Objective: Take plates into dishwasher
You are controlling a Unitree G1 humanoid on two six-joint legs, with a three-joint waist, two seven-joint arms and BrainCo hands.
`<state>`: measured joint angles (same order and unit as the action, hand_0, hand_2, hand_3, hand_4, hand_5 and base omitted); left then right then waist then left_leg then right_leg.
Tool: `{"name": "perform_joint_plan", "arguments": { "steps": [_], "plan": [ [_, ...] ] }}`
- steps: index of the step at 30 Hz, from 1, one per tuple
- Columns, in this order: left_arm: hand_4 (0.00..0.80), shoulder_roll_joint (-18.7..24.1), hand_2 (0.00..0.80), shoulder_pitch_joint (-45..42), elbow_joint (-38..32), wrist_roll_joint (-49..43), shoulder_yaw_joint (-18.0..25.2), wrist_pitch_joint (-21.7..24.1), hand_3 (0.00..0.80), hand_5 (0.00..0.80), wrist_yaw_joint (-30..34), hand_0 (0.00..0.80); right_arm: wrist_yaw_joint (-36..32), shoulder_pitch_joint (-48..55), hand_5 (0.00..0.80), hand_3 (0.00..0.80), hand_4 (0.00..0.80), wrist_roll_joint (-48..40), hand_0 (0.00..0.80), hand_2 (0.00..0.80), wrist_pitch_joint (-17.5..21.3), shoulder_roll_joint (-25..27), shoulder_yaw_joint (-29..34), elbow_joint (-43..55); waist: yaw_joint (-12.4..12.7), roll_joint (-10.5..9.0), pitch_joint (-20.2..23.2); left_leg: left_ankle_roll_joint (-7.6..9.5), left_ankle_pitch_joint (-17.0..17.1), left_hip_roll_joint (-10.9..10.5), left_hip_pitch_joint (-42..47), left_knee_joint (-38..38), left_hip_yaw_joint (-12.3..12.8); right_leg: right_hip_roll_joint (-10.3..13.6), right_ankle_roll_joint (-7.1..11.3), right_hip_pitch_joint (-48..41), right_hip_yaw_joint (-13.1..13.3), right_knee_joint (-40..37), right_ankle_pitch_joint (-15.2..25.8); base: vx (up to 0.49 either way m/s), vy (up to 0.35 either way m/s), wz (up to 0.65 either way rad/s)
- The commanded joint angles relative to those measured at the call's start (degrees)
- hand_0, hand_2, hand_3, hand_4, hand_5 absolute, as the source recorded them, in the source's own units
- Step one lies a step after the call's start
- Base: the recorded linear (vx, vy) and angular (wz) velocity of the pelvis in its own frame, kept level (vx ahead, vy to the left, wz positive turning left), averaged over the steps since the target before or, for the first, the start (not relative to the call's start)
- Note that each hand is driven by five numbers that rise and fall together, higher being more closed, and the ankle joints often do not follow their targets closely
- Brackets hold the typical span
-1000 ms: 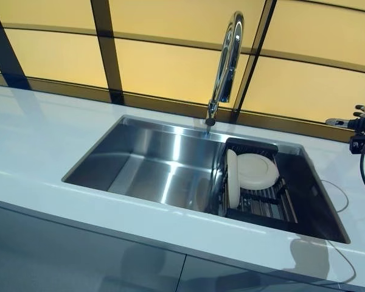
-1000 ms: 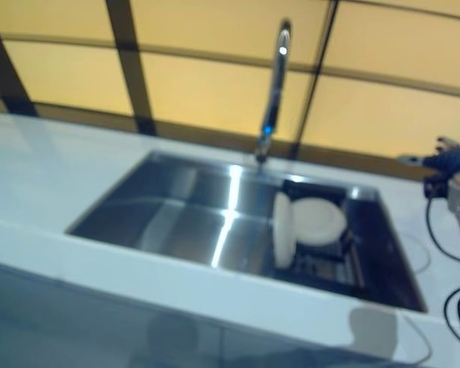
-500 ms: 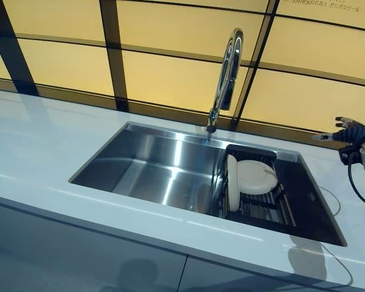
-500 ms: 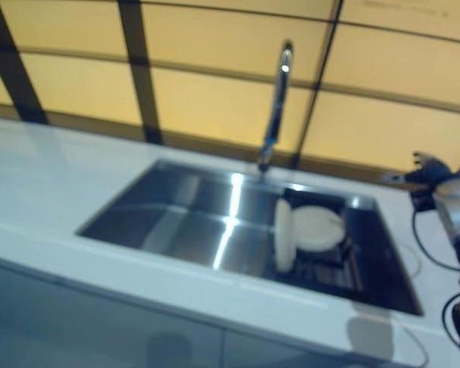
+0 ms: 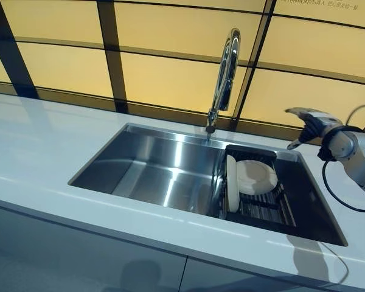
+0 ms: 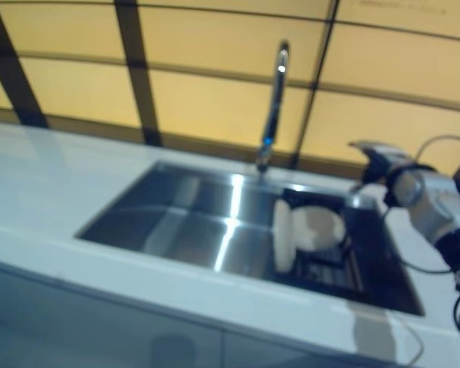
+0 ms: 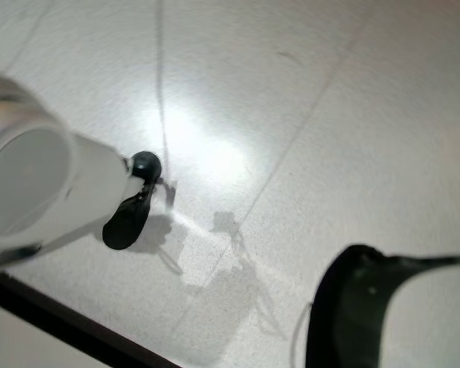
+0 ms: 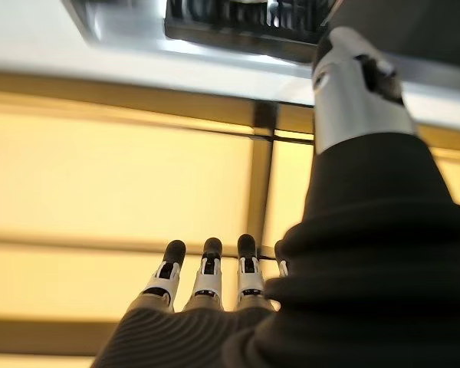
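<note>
Two round cream plates (image 5: 250,180) sit in a dark rack (image 5: 261,204) at the right end of the steel sink (image 5: 149,167), one upright on edge, one leaning behind it, below and left of the right hand (image 5: 309,120). Only its wrist view shows its fingers (image 8: 207,268) straight, holding nothing. Half a second ago it hung farther right. The left hand shows nowhere.

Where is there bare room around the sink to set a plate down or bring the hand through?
Bare: the white counter left of the sink, the counter strip in front, and the sink's left basin. Crowded: the rack at the sink's right end, holding two plates, with the tap behind. The open right hand hovers above its far corner.
</note>
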<state>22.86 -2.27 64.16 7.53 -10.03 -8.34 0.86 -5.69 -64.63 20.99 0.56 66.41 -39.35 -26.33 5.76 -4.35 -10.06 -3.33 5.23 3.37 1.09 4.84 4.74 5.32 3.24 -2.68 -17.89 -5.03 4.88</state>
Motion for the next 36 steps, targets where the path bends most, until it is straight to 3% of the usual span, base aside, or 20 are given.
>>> {"name": "perform_joint_plan", "arguments": {
  "steps": [1, 21, 28, 36],
  "plan": [
    [0.000, 2.6, 0.000, 1.5, 0.5, -1.5, -2.5, -0.8, 0.000, 0.000, 0.0, 0.000, 4.9, -8.7, 0.000, 0.000, 0.000, 9.1, 0.000, 0.000, 3.8, 4.1, -5.2, 2.1, 1.9, -2.87, -0.5, 1.42, -5.2, -1.0, 0.6, 0.2, 0.1, 1.7, 5.39, -0.6, 1.1, 0.9, -2.1, 0.000, 0.000, 0.00],
    [0.000, 3.2, 0.000, 2.2, -0.3, -0.4, -1.9, -0.3, 0.000, 0.000, -0.6, 0.000, 6.6, -7.6, 0.000, 0.000, 0.000, 31.6, 0.000, 0.000, 12.8, 6.9, -7.2, 5.0, 2.1, -3.57, -1.6, 1.69, -4.9, -1.1, -1.5, 0.2, -1.3, 1.5, 5.71, 0.7, 1.0, 0.8, -1.5, -0.007, -0.003, 0.02],
    [0.000, 3.2, 0.000, 2.3, -0.1, -0.4, -1.7, -0.1, 0.000, 0.000, -0.7, 0.000, 7.6, -6.7, 0.000, 0.000, 0.000, 33.3, 0.000, 0.000, 14.4, 6.7, -6.5, 4.9, 2.0, -3.78, -1.9, 1.73, -4.9, -1.1, -1.6, 0.2, -1.3, 1.3, 5.71, 1.0, 1.1, 0.9, -1.4, 0.000, 0.000, 0.00],
    [0.000, 2.9, 0.000, 2.3, -0.1, -0.4, -1.7, 0.0, 0.000, 0.000, -1.0, 0.000, 8.0, -6.6, 0.000, 0.000, 0.000, 31.7, 0.000, 0.000, 13.4, 6.1, -5.6, 5.1, 2.0, -3.55, -2.4, 1.73, -4.8, -1.1, -1.8, 0.2, -1.4, 1.3, 5.61, 1.2, 1.2, 1.0, -1.4, 0.000, 0.000, 0.00]
  ]
}}
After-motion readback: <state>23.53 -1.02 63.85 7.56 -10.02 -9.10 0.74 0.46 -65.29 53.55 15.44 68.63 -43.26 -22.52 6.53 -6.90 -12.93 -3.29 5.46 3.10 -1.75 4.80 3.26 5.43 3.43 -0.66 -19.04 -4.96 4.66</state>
